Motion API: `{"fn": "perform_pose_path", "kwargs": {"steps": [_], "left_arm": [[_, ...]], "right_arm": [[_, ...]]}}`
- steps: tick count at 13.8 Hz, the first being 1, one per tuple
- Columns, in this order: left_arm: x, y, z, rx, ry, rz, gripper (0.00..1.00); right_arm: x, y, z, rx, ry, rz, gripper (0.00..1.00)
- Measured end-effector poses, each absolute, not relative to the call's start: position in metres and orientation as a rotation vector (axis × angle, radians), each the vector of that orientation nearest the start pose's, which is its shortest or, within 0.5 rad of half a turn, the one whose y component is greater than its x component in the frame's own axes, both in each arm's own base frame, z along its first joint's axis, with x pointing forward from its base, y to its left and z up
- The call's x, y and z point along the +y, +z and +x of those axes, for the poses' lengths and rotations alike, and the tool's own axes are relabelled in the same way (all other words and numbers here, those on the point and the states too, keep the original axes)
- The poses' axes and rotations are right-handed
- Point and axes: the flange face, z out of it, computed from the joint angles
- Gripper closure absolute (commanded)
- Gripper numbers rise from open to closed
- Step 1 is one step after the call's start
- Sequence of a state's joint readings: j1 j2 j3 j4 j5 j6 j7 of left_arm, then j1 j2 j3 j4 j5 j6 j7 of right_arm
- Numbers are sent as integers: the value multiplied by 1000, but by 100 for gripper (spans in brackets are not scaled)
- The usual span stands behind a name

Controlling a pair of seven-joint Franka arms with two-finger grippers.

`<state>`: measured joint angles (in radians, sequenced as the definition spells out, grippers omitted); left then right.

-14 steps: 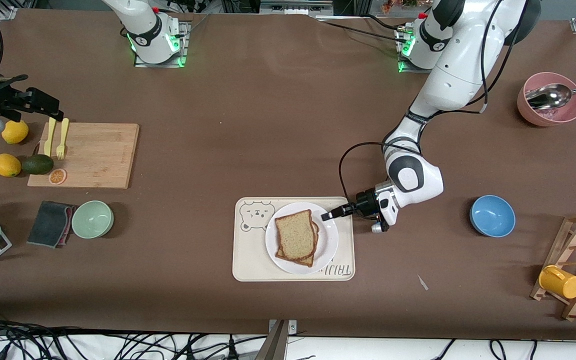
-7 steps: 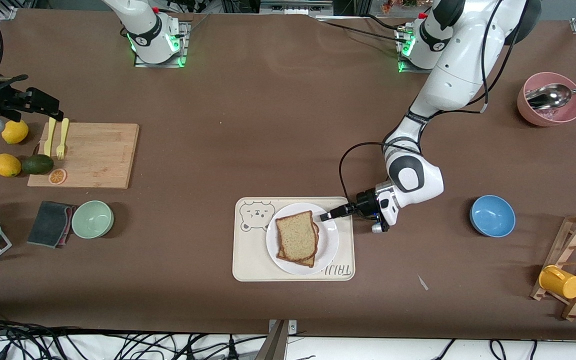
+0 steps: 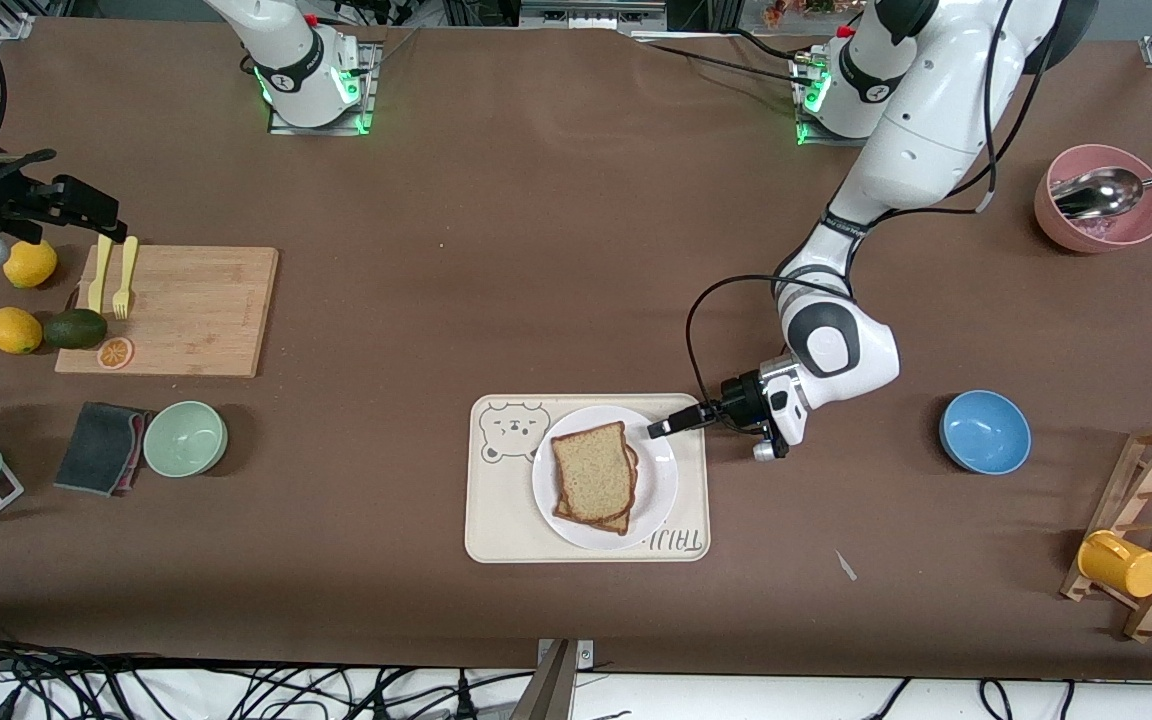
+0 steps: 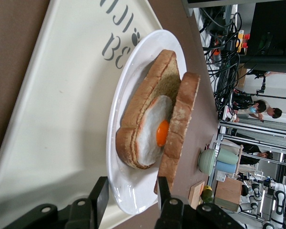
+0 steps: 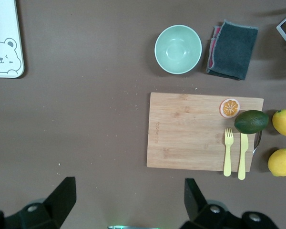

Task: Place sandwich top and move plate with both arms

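Note:
The sandwich top (image 3: 591, 470) lies on the egg slice (image 4: 155, 131) on the white plate (image 3: 658, 480), which stands on the cream bear tray (image 3: 496, 520). From the wrist, the sandwich top (image 4: 181, 124) leans against the egg, its edge past the lower slice. My left gripper (image 3: 656, 429) is low at the plate's rim toward the left arm's end, open and holding nothing. Its fingers (image 4: 132, 185) are above the plate's rim (image 4: 133, 200). My right gripper (image 5: 128, 188) waits open, high over bare table beside the cutting board.
A blue bowl (image 3: 984, 431) sits toward the left arm's end. A green bowl (image 3: 185, 438), grey cloth (image 3: 101, 447) and cutting board (image 3: 176, 310) with cutlery and fruit lie toward the right arm's end. A pink bowl with a spoon (image 3: 1099, 200) and a cup rack (image 3: 1136, 545) stand farther off.
My left gripper has opened, let go of the sandwich top, and drawn back slightly toward the left arm's end. The right arm has not moved.

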<state>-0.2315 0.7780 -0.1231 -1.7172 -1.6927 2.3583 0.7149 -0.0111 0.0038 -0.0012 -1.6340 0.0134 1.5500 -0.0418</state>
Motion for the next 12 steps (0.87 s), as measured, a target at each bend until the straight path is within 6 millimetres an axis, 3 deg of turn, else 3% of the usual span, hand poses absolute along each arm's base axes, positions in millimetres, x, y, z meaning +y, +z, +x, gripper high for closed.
{"fn": "perform_pose_path", "kwargs": {"steps": [4,8,10,12], "left_arm": [[-225,158,603,364,75,2046,50],[-193,178,573,256,47,2165,51],[-166,198,560,161,33,2269,51],[-141,237,555,70,11,2410,51]], "right_arm": [[-5,591,551,-45,137,-3123,0],[-5,591,551,-46,137,-3123,0],[-5,591,551,-45,137,-3123,0],[-5,591,551,-46,137,-3123,0]]}}
